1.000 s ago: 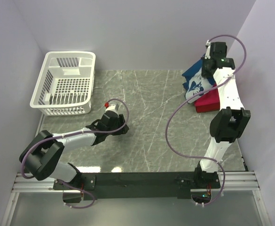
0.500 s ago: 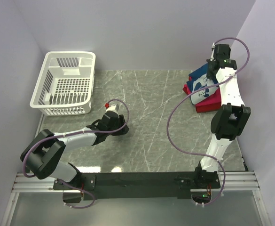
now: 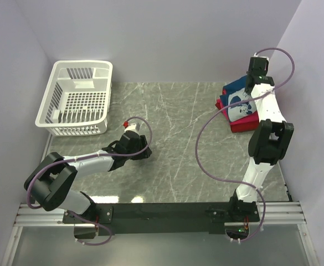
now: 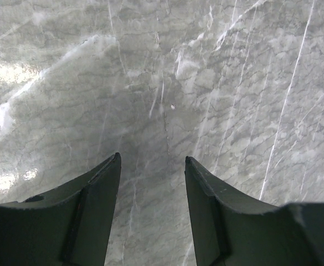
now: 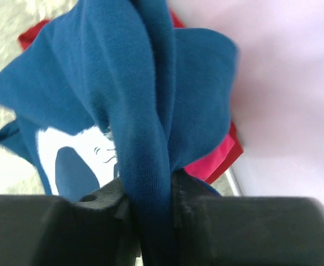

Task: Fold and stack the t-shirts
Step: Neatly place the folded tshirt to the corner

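Note:
The navy blue t-shirt (image 3: 236, 102) with its white cartoon print lies over the folded red t-shirts (image 3: 242, 123) at the table's far right. My right gripper (image 3: 254, 77) is above the pile's far edge, shut on a bunched fold of the blue t-shirt (image 5: 150, 166). Pinkish-red and darker red cloth (image 5: 220, 158) shows beneath the blue in the right wrist view. My left gripper (image 3: 147, 153) rests low over the table's middle left, open, with only bare marble between its fingers (image 4: 98, 194).
A white slotted plastic basket (image 3: 78, 98) stands at the far left corner. The right wall runs close beside the shirt pile. The marble table (image 3: 178, 138) stretches between the two arms.
My right gripper has carried the blue t-shirt rightward and lower, over the red pile, which it now covers more. The left arm has not moved.

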Robot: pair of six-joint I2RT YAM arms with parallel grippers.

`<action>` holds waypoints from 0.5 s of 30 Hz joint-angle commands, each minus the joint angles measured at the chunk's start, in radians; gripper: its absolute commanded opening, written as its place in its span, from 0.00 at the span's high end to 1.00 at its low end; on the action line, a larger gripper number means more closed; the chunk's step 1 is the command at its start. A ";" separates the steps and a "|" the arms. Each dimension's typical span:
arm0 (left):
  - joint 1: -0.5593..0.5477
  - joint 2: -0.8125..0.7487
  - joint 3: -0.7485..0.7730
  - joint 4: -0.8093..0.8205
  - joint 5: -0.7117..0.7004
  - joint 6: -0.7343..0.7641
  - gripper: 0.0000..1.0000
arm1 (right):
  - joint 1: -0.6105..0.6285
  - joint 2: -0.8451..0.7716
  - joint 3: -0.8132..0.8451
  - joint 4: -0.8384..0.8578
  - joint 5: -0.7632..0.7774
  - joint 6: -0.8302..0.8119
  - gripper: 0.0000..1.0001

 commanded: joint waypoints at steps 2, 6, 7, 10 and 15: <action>0.004 0.004 0.011 0.010 0.000 -0.009 0.45 | -0.008 0.013 0.025 0.164 0.111 0.048 0.59; 0.004 0.002 0.010 0.010 -0.002 -0.013 0.45 | -0.006 0.039 0.030 0.171 0.142 0.085 0.43; 0.004 0.001 0.007 0.010 -0.002 -0.016 0.45 | -0.006 0.035 0.013 0.186 0.140 0.088 0.32; 0.005 -0.002 0.005 0.007 -0.006 -0.017 0.45 | -0.006 -0.019 -0.073 0.254 0.133 0.100 0.10; 0.004 -0.021 0.008 -0.004 -0.017 -0.008 0.45 | -0.006 -0.109 -0.215 0.338 0.114 0.123 0.09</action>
